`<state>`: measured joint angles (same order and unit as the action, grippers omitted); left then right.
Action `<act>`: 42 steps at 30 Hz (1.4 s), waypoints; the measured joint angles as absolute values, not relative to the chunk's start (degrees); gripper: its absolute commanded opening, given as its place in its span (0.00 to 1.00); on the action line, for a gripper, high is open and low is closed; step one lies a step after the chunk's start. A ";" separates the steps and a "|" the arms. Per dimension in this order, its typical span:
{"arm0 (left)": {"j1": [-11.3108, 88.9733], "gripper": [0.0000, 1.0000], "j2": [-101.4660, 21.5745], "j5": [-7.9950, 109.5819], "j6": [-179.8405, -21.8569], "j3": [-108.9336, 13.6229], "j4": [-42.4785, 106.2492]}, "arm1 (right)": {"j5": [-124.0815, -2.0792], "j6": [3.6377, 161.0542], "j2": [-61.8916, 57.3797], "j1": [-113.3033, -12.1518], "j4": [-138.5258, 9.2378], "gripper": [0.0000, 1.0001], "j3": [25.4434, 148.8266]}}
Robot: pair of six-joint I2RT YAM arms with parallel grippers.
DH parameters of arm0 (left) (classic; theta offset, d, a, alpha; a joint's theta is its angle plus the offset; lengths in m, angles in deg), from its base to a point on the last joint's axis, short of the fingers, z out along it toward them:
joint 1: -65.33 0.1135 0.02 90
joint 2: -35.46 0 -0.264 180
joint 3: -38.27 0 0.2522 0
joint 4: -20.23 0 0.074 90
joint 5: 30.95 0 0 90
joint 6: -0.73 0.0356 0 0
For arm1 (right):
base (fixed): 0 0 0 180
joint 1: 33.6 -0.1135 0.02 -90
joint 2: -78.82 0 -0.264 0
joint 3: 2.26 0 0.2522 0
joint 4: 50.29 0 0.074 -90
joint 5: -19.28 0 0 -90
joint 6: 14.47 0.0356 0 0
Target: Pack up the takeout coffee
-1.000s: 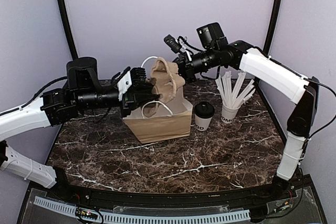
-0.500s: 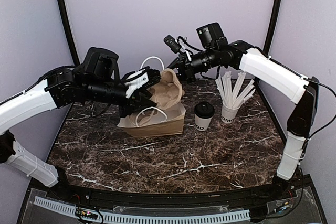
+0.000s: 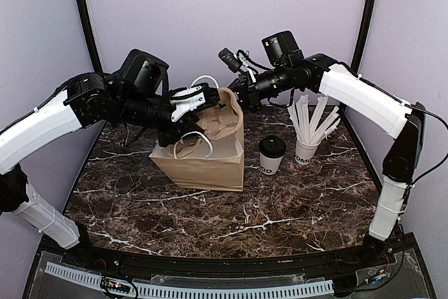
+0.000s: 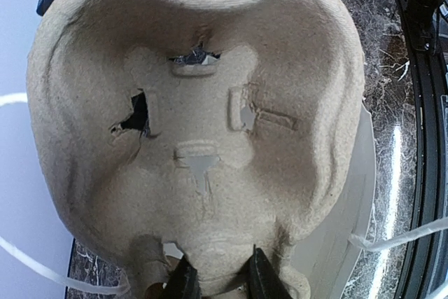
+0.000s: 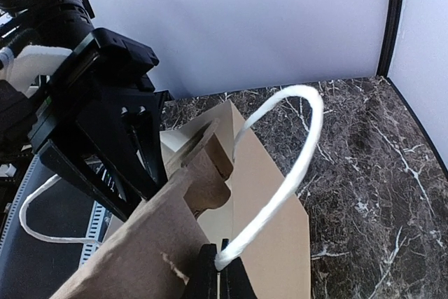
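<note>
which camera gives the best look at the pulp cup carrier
Left wrist: the pulp cup carrier fills the frame face-on, its cutouts and tears clear. Top external shows it small, at the mouth of the paper bag. Right wrist catches only its edge beside the bag.

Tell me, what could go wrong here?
1. The tray in the left claw looks wide for the bag; it might jam or tear the paper.
2. The right claw holds only the thin handle, which could slip.
3. The bag might tip onto the coffee beside it.
</note>
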<state>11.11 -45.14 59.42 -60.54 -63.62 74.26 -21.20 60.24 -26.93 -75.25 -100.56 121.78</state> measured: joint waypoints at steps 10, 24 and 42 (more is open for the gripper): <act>9.98 0.21 -52.11 61.36 -60.58 -72.80 84.29 | -21.84 58.01 -27.63 -75.01 -104.93 0.00 122.70; 9.17 0.21 -52.72 62.63 -62.75 -72.87 91.86 | -26.25 55.30 -34.32 -75.07 -116.41 0.55 135.57; 8.51 0.20 -54.64 63.24 -62.70 -73.98 92.64 | -32.31 55.15 -37.22 -75.05 -127.53 0.70 138.22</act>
<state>8.51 -54.64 63.24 -62.70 -73.98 92.64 -32.31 55.15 -37.22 -75.05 -127.53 138.22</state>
